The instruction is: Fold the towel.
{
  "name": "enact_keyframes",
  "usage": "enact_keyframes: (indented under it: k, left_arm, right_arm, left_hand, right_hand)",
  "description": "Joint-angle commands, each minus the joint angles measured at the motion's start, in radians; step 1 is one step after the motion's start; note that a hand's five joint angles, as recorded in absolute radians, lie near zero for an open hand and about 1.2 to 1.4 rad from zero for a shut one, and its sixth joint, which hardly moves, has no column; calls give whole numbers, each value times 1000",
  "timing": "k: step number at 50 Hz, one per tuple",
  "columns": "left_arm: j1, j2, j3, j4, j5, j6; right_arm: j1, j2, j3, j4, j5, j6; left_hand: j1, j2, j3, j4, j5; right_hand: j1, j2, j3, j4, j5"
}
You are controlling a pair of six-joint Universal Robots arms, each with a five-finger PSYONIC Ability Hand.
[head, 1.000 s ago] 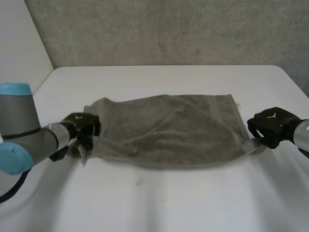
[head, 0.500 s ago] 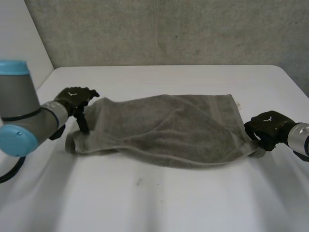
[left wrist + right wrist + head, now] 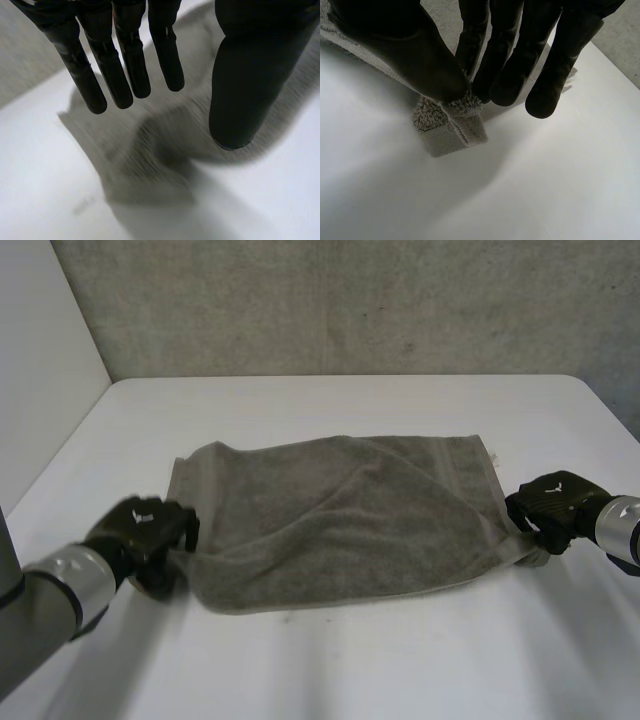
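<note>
A grey towel (image 3: pixel 340 510) lies spread and rumpled across the middle of the white table (image 3: pixel 350 660). My left hand (image 3: pixel 145 528) is at the towel's near left edge. In the left wrist view its fingers (image 3: pixel 125 75) are straight, with the thumb held apart, hovering over the towel (image 3: pixel 150 165) and holding nothing. My right hand (image 3: pixel 555 502) is at the towel's near right corner. In the right wrist view its thumb (image 3: pixel 420 60) and fingers pinch that folded corner (image 3: pixel 450 130) just above the table.
A grey concrete wall (image 3: pixel 350 300) stands behind the table's far edge. A pale panel (image 3: pixel 40 360) rises along the left side. Bare table top lies in front of the towel and beyond it.
My left hand let go of the near left corner, swung to the far left corner, then came back to the near left edge. The towel's near left part has shifted toward me.
</note>
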Motion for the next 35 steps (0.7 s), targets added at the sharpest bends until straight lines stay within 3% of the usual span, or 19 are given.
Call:
enact_keyframes:
  k: [1, 11, 19, 27, 35]
  left_arm:
    - [2, -4, -91, -7, 0, 25]
    - [14, -86, -83, 34, -1, 25]
    - [17, -167, -22, 97, -14, 24]
    - [-4, -125, -18, 79, -14, 10]
    - [-20, 79, -67, 33, -8, 5]
  right_arm:
    - [0, 0, 0, 0, 0, 0]
    - [0, 0, 5, 0, 0, -2]
    - [0, 2, 10, 0, -2, -5]
    - [-2, 3, 13, -1, -2, -8]
    - [-2, 3, 11, -1, -2, -11]
  left_hand:
    - [140, 140, 141, 140, 142]
    - [99, 99, 99, 99, 101]
    - [-86, -86, -86, -86, -84]
    - [84, 84, 85, 85, 86]
    - [290, 290, 290, 290, 292]
  right_hand:
    - [79, 80, 63, 59, 63]
    - [79, 80, 63, 59, 63]
    - [79, 80, 63, 59, 63]
    - [79, 80, 63, 59, 63]
    - [79, 80, 63, 59, 63]
